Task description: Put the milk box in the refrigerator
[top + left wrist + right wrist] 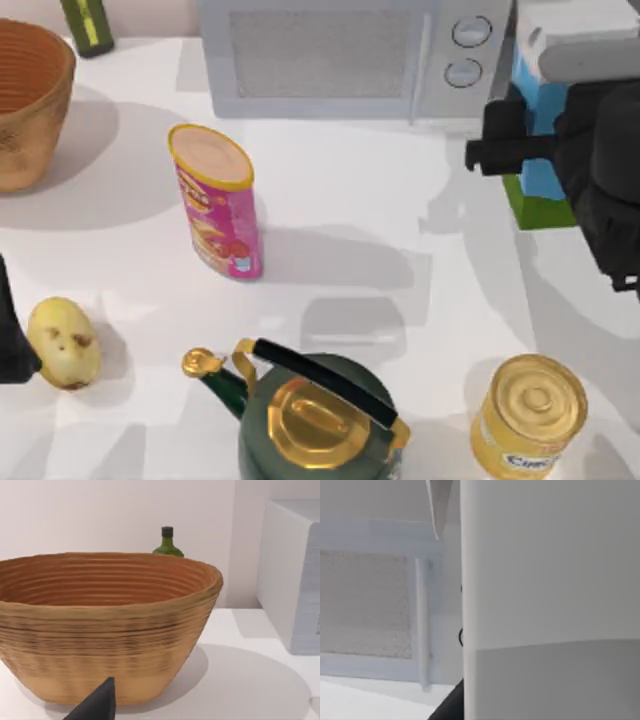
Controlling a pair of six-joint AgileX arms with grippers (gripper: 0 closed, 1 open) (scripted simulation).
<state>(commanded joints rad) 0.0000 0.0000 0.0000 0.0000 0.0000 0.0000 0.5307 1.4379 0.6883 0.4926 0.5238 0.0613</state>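
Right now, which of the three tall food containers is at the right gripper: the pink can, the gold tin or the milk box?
The milk box, blue with a green base, beside the microwave; the right gripper is against it.

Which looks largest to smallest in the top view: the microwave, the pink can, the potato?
1. microwave, though the frame's edge cuts it off
2. pink can
3. potato

The can stands tall, nearer the overhead camera, which may enlarge it somewhat.
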